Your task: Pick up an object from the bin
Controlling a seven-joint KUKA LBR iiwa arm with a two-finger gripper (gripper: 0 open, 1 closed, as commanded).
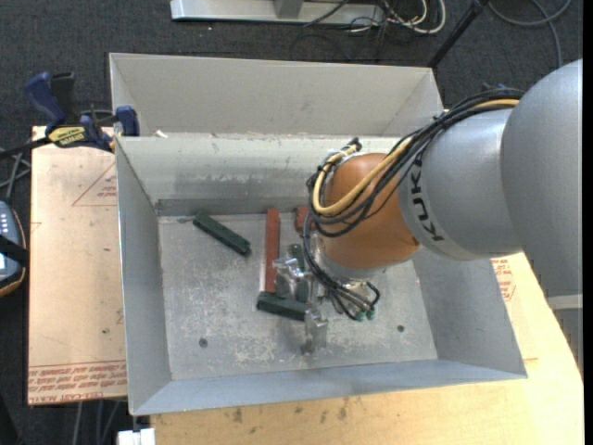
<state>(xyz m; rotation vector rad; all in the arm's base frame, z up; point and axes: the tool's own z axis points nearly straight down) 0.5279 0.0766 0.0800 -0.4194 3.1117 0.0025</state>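
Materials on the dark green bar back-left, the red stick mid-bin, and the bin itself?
The dark green bar: matte, no glints, crisp square edges; painted wood or plastic, cannot tell which. The red stick: same flat finish, likely the same stuff. The bin: dull grey sheet metal, folded walls, floor scuffed with pale scratches.

The grey metal bin (185, 341) carries on its scuffed floor a dark green flat bar (222, 233) lying slantwise at the rear left, a long red bar (272, 248) near the middle, and a second dark bar (281, 306) at the red one's near end.
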